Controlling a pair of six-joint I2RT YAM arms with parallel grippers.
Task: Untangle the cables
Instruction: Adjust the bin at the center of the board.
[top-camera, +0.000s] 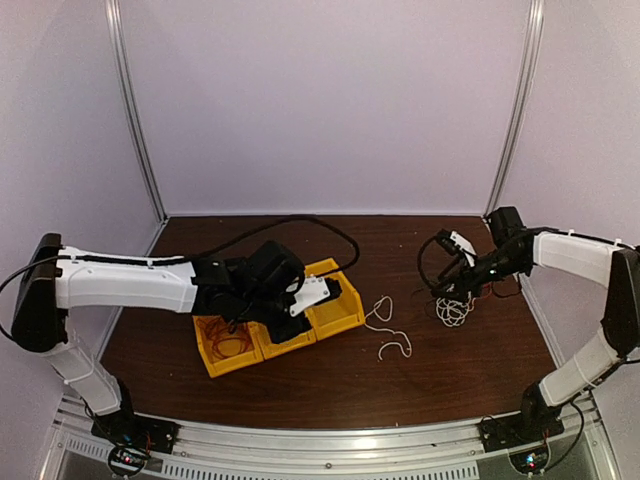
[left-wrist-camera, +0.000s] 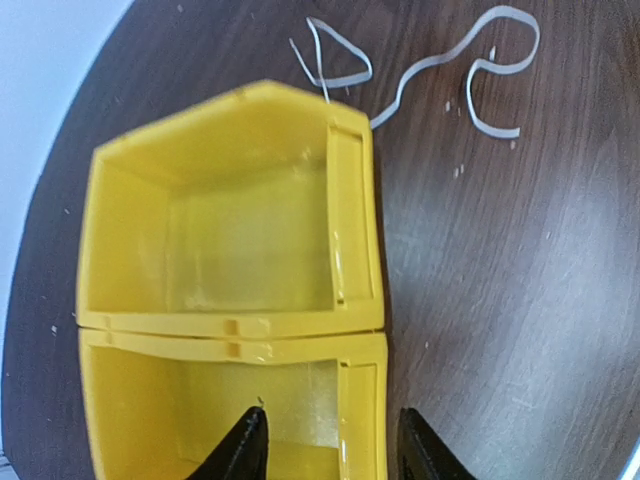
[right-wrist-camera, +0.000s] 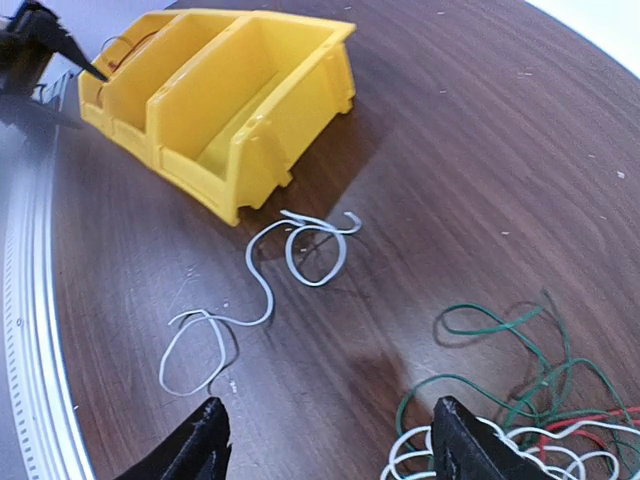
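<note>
A tangle of thin green, white and red cables (top-camera: 455, 310) lies on the brown table at the right; it also shows in the right wrist view (right-wrist-camera: 520, 425). A loose white cable (top-camera: 385, 327) lies apart between the tangle and the yellow bins, and shows in both wrist views (right-wrist-camera: 262, 290) (left-wrist-camera: 440, 62). A red cable (top-camera: 228, 340) is coiled in the leftmost bin. My right gripper (right-wrist-camera: 330, 450) is open and empty, low over the table at the tangle (top-camera: 448, 283). My left gripper (left-wrist-camera: 335, 450) is open and empty over the middle bin's front edge (top-camera: 290, 318).
A row of three joined yellow bins (top-camera: 345, 318) stands left of centre; the middle and right compartments (left-wrist-camera: 250, 240) are empty. The bins show in the right wrist view (right-wrist-camera: 250, 110). Lilac walls with metal posts enclose the table; a metal rail (top-camera: 330, 440) runs along the near edge.
</note>
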